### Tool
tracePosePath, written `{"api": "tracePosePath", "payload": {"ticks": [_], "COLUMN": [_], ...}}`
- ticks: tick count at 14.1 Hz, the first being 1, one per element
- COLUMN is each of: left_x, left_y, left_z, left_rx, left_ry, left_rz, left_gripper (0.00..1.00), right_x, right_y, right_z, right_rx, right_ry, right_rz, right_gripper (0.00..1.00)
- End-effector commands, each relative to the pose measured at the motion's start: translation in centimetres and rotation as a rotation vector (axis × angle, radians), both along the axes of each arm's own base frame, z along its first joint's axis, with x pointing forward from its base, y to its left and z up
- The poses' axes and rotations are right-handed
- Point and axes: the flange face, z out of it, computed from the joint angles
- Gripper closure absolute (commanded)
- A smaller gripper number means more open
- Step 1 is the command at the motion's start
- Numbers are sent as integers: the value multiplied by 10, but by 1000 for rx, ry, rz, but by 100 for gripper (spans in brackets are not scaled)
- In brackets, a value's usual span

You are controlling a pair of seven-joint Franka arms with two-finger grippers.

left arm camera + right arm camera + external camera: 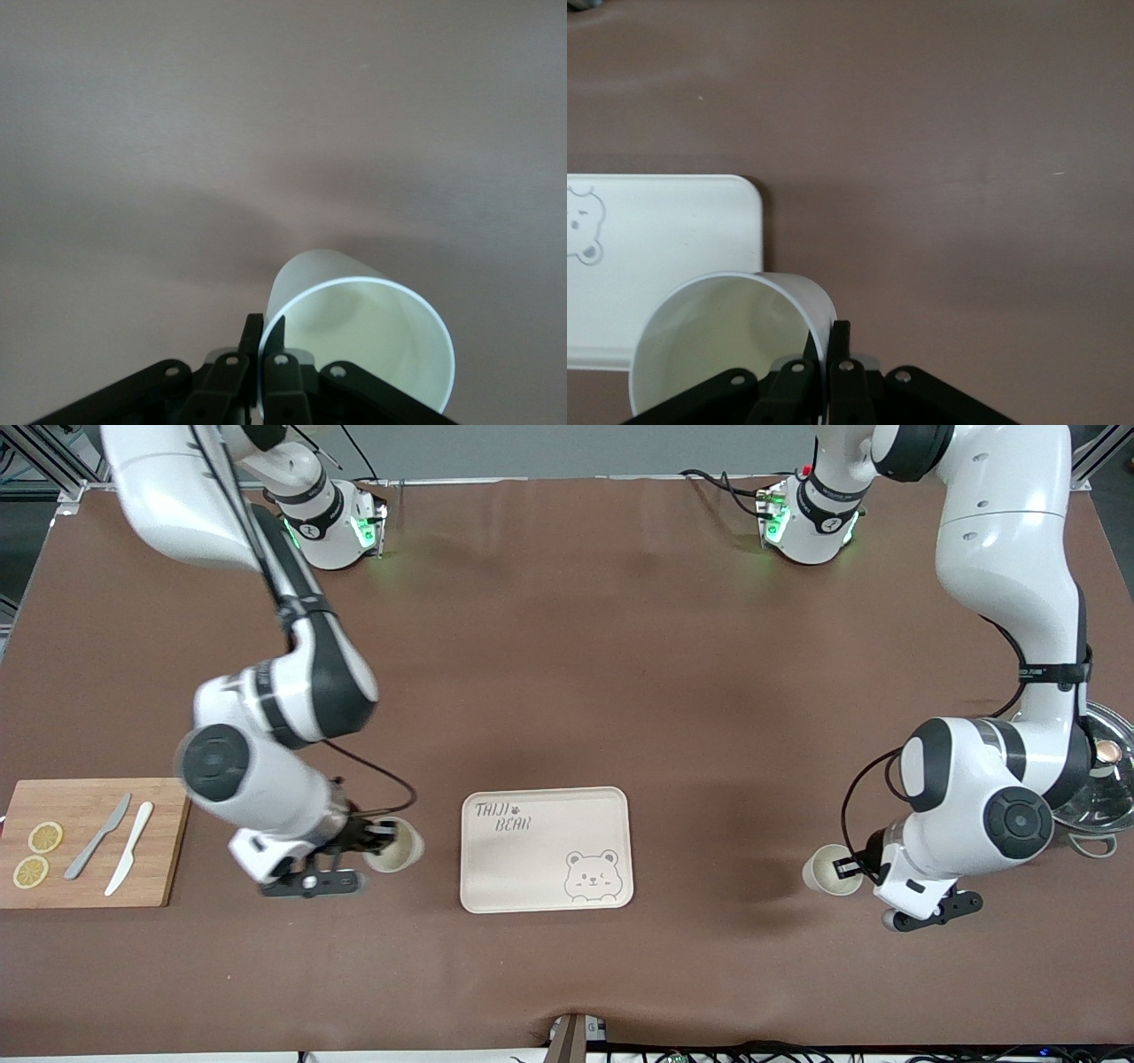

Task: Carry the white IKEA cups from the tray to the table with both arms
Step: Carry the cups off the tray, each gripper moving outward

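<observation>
My right gripper [376,840] is shut on the rim of one white cup [395,845], one finger inside it and one outside. It holds the cup over the brown table beside the bear tray [545,849], toward the right arm's end. In the right wrist view the right gripper [827,341] pinches the cup's [726,350] wall, with the tray's corner [673,239] below it. My left gripper [852,865] is shut on the rim of the other white cup [831,869], over bare table toward the left arm's end. In the left wrist view the left gripper [264,332] pinches that cup's [363,341] wall.
A wooden cutting board [89,797] with two lemon slices [37,854] and two knives [115,846] lies at the right arm's end. A shiny metal pot [1103,779] sits at the left arm's end, partly hidden by the left arm.
</observation>
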Motion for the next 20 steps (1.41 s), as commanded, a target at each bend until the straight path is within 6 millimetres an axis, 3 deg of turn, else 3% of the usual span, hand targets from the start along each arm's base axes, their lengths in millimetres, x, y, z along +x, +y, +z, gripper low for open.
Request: {"api": "tracePosePath", "payload": {"ticks": [1,3,9,12,15,16,17,20], "left_x": [3,5,6,5,4,4,4,6], "left_y": [22,35,36,36,36,37,36,34], "left_z": [-15,-32,-56,-61,-62,-61,-59,-44], "left_rx": [-25,-28,-31,-31,-31,-30,-26,-27], "left_ry": [-4,-6,2,10,11,13,8,-11], "left_rz": [-29,-17,-12,-12,-12,-11,-18,-25], "left_gripper": [100,100,100,100,73,56,30,4], "right_x": [3,8,16,19,18,16,14,13], "right_y": [-45,-78,-164,-208,-229,-229,-228,-224], "right_z": [8,3,-20,-51,-83,-96,-107,-129], "right_rx": [15,27,46,92,97,91,83,77], "right_ry": [6,9,15,23,16,2,-17,-27], "right_rz": [67,113,226,276,294,289,290,297], "right_gripper": [100,100,100,100,100,100,100,100]}}
